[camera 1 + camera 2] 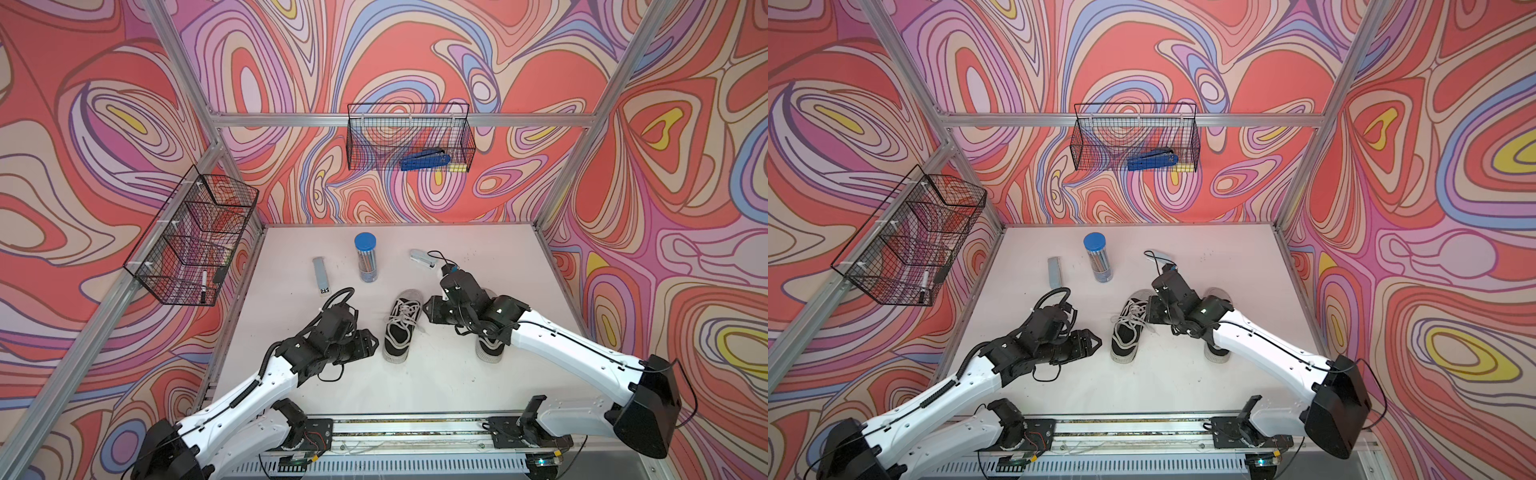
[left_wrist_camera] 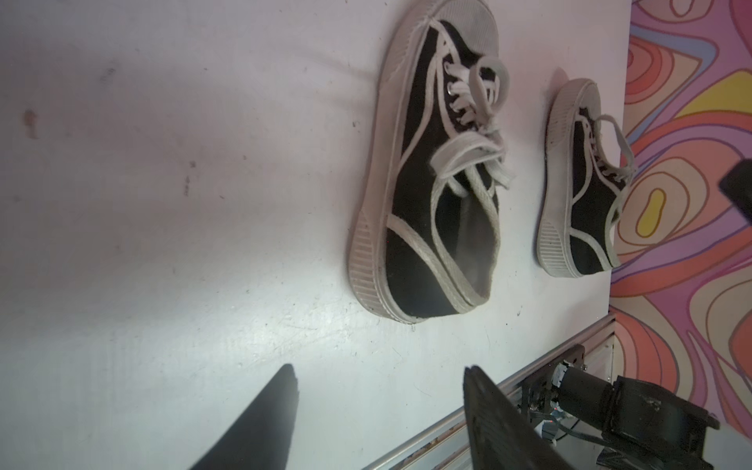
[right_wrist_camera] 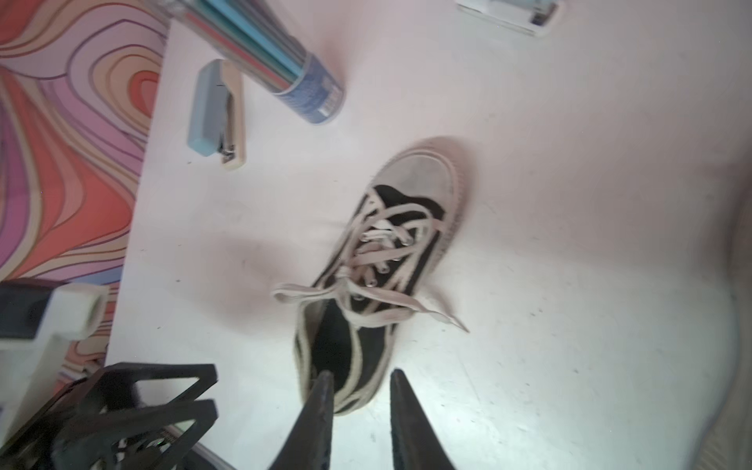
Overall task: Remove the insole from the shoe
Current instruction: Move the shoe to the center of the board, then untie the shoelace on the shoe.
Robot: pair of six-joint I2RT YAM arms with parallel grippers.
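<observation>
In a top view, the shoe [image 1: 401,328] sits upright on the surface [image 1: 457,374] between both arms. In the left wrist view, the left pincer [image 2: 378,368] gapes empty, facing the heel opening, with the insole [image 2: 474,244] inside. In the right wrist view, the right pincer [image 3: 361,372] is narrowly parted and empty, poised over the heel, seemingly to reach in.

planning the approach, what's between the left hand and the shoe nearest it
Only bare table lies between the left hand and that shoe. The left wrist view shows the stretch plainly.
</observation>
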